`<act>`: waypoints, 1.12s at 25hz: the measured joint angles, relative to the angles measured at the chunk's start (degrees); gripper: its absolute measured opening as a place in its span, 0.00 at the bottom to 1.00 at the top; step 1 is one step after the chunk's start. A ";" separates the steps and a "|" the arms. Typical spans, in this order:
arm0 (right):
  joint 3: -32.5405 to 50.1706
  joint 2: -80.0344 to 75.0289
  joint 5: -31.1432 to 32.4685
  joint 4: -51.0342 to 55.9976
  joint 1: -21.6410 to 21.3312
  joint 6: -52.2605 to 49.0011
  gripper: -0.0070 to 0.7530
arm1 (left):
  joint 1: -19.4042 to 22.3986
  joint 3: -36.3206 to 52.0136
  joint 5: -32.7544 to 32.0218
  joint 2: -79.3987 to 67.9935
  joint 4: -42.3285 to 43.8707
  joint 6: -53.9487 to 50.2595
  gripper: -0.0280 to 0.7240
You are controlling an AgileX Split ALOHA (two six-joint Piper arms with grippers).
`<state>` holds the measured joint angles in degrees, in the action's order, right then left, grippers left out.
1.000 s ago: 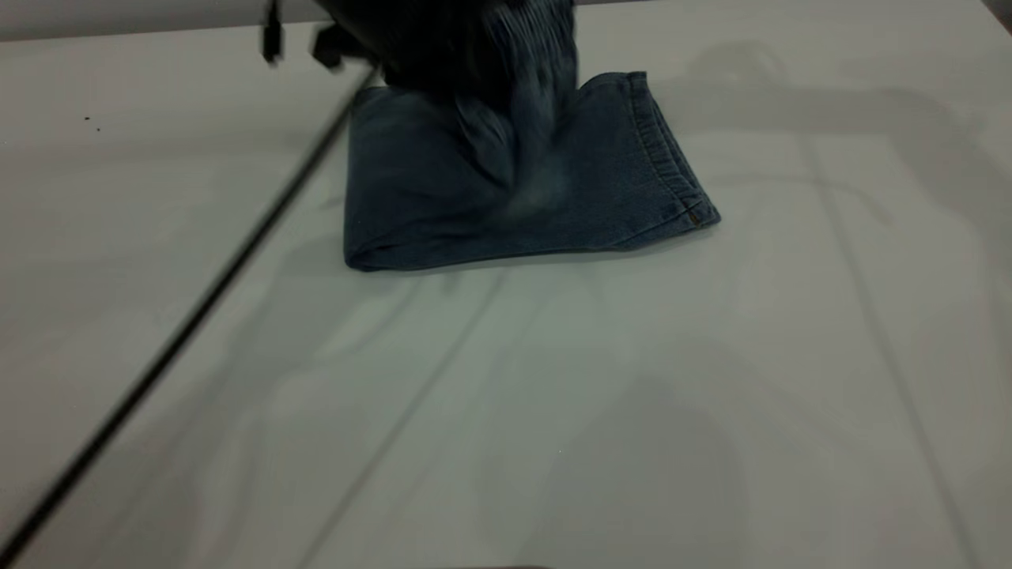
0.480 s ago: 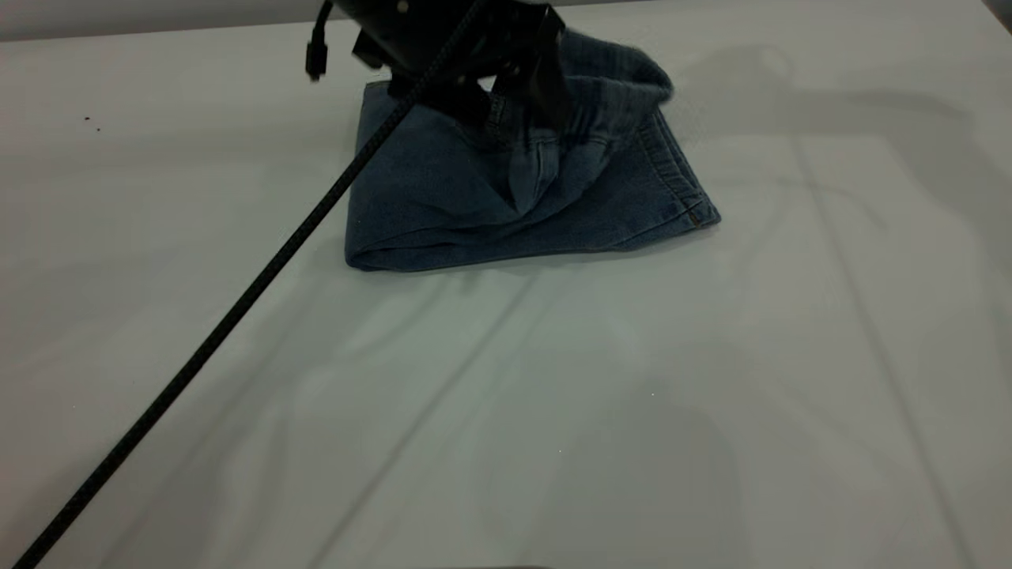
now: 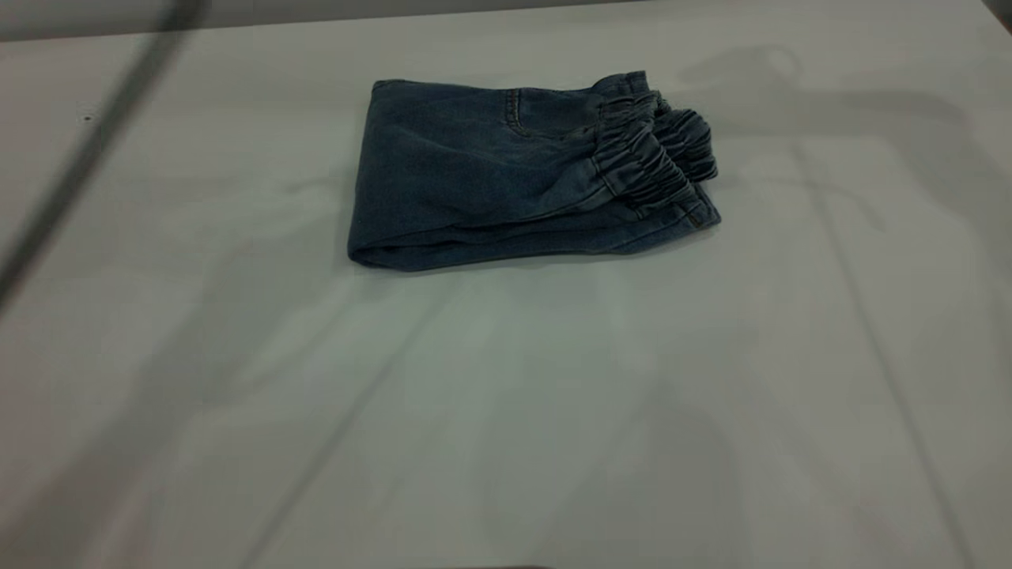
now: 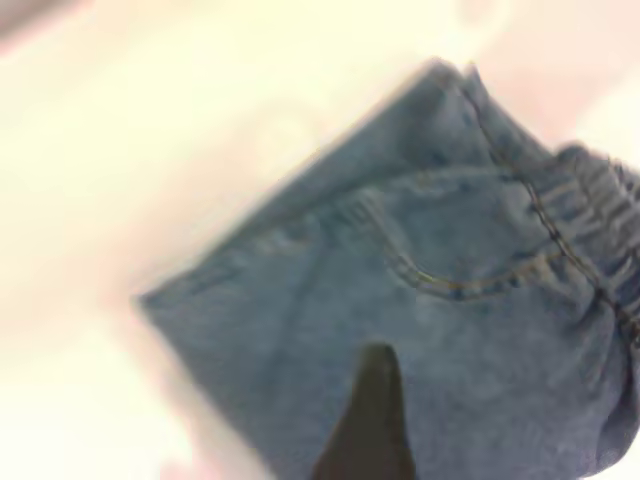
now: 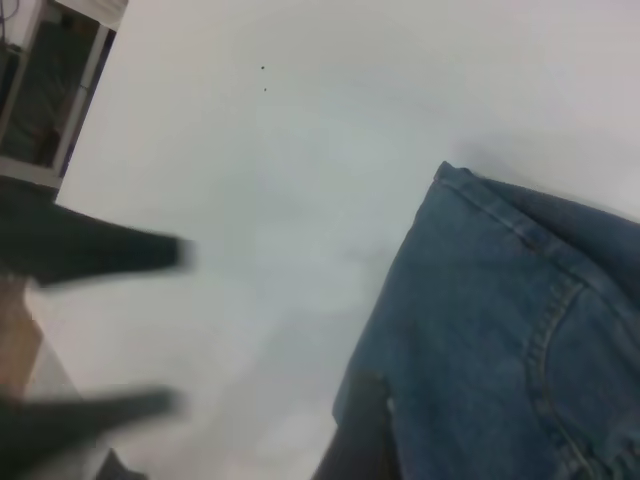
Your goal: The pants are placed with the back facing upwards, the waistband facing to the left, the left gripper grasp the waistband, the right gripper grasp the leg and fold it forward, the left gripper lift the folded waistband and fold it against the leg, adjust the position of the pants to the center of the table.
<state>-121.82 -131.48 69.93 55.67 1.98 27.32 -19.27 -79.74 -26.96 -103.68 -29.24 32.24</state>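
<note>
**Exterior view.** The pants (image 3: 490,178) lie folded in the upper centre of the frame on the table (image 3: 506,411). The ruffled waistband (image 3: 644,158) is bunched at the bundle's right end. Neither of my grippers shows here, only a blurred dark cable (image 3: 95,142) slanting across the upper left.

**Left wrist view.** Denim fills the centre and right. One dark fingertip (image 4: 372,395) of mine rises from the bottom centre, in front of the cloth just below a tan-stitched pocket seam (image 4: 470,285).

**Right wrist view.** My left gripper (image 5: 180,328) sits at the left edge over bare table, its two fingers spread and grasping nothing, well apart from the pants at lower right. My right gripper (image 5: 355,450) is a dark sliver at bottom centre beside the denim edge, and I cannot tell its state.
</note>
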 joint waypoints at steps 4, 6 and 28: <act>-0.06 -0.12 -0.05 -11.26 5.38 -4.90 0.74 | 4.81 0.00 -2.33 8.45 0.60 0.00 0.81; -0.06 -0.77 0.06 -18.84 9.97 -8.50 0.73 | 6.09 0.00 -3.25 12.20 0.61 0.00 0.81; -0.74 -17.76 -2.32 -52.81 30.22 -40.54 0.69 | 6.34 0.00 -14.35 19.14 0.38 -2.79 0.81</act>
<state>-122.56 -149.24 67.62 2.86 32.20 -13.22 -12.93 -79.74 -41.31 -84.54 -28.86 29.45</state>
